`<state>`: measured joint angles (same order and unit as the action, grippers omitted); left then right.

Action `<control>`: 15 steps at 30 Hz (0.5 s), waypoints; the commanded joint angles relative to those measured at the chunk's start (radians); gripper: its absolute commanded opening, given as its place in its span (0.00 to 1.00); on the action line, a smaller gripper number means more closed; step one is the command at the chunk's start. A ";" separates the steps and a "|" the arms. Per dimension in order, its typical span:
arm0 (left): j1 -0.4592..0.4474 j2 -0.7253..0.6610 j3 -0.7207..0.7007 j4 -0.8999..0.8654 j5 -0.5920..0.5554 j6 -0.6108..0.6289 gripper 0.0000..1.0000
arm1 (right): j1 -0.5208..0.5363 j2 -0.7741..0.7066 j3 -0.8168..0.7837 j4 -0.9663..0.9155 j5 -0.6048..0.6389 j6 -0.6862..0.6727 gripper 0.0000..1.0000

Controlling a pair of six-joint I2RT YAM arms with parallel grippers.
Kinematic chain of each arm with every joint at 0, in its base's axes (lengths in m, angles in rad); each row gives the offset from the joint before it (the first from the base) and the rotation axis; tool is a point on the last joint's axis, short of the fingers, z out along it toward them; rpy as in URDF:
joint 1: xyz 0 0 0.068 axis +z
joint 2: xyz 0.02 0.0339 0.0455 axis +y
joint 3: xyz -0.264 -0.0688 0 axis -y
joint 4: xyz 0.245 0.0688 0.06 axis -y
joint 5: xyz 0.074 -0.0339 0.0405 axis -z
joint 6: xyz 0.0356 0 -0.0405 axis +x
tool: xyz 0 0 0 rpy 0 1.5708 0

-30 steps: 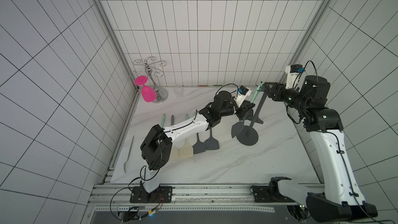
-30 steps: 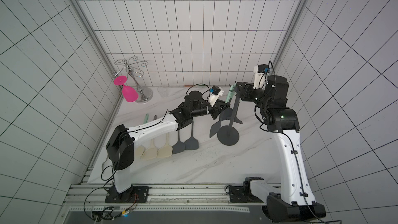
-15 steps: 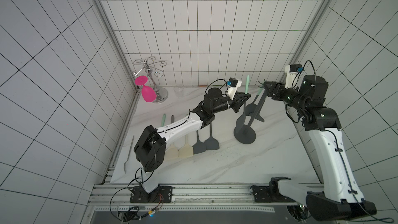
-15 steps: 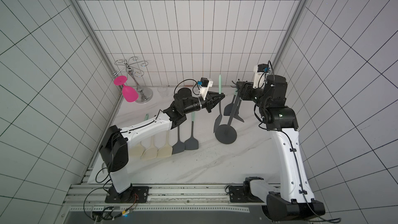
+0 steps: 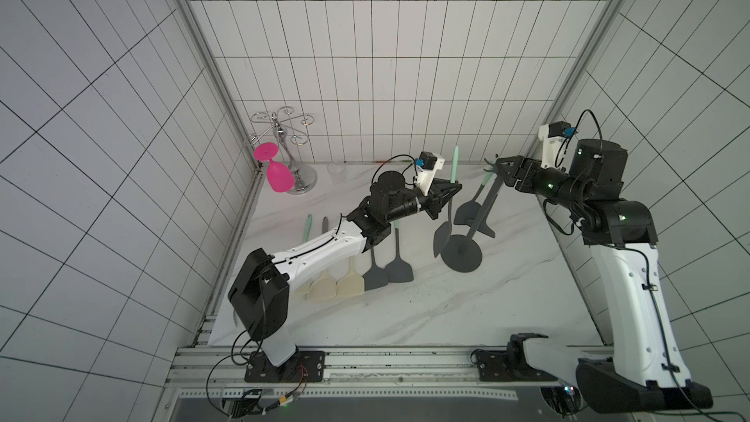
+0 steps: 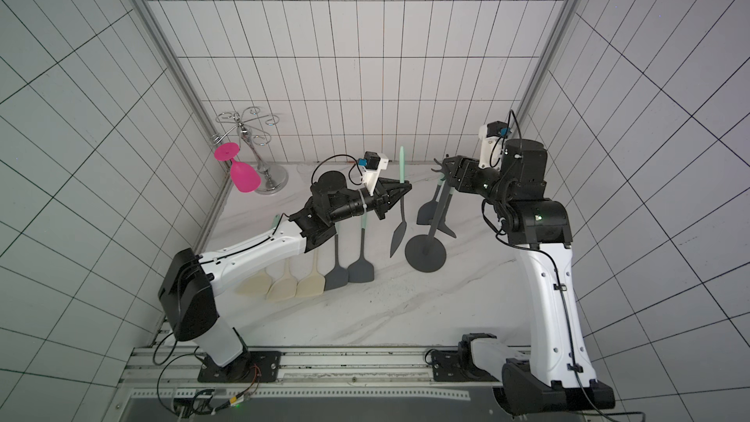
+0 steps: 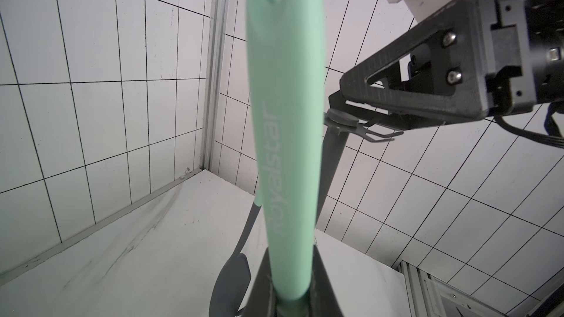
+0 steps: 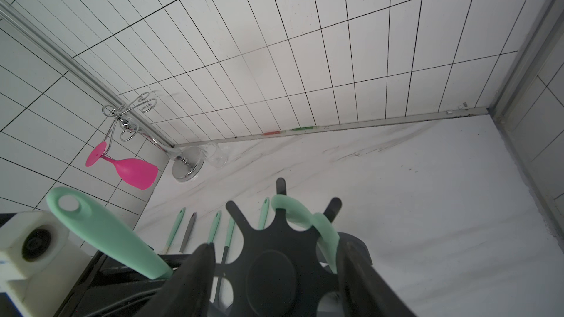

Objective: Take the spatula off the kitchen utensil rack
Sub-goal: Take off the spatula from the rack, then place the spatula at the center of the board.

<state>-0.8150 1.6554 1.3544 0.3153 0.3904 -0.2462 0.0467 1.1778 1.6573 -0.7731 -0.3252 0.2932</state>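
The spatula (image 5: 443, 233) (image 6: 399, 233) has a mint-green handle (image 7: 283, 123) and a dark grey blade. It hangs upright in the air just left of the kitchen utensil rack (image 5: 462, 254) (image 6: 425, 254), clear of its hooks. My left gripper (image 5: 454, 189) (image 6: 406, 187) (image 7: 290, 285) is shut on the handle. My right gripper (image 5: 501, 166) (image 6: 446, 166) (image 8: 277, 245) is open at the rack's top, one finger on each side of the star of hooks (image 8: 274, 260). Another mint-handled spatula (image 8: 294, 213) hangs on the rack.
Several spatulas (image 5: 365, 276) lie in a row on the marble table under my left arm. A chrome glass holder (image 5: 284, 135) with a pink glass (image 5: 279, 175) stands in the back left corner, a clear cup (image 5: 337, 172) beside it. Tiled walls close three sides.
My left gripper has carried the spatula up and leftward away from the rack's top; it now hangs upright. The right gripper's jaws have widened around the star.
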 commanded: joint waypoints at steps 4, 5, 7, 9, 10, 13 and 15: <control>0.012 -0.105 -0.075 -0.029 -0.042 0.027 0.00 | 0.005 -0.025 0.078 -0.069 -0.008 0.052 0.67; 0.013 -0.120 -0.087 -0.037 -0.044 0.031 0.00 | 0.005 -0.027 0.082 -0.069 -0.012 0.056 0.66; 0.016 -0.147 -0.108 -0.057 -0.054 0.039 0.00 | 0.005 -0.030 0.092 -0.070 -0.018 0.065 0.66; 0.021 -0.178 -0.130 -0.088 -0.075 0.048 0.00 | 0.005 -0.033 0.109 -0.072 -0.026 0.072 0.66; 0.024 -0.191 -0.136 -0.105 -0.084 0.050 0.00 | 0.005 -0.035 0.118 -0.072 -0.029 0.074 0.66; 0.040 -0.243 -0.175 -0.139 -0.109 0.046 0.00 | 0.005 -0.043 0.149 -0.072 -0.031 0.071 0.66; 0.053 -0.283 -0.201 -0.161 -0.124 0.041 0.00 | 0.005 -0.053 0.166 -0.069 -0.026 0.063 0.66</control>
<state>-0.7792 1.4342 1.1797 0.1894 0.3077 -0.2157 0.0467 1.1587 1.7603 -0.8352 -0.3393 0.3550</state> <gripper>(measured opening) 0.105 0.665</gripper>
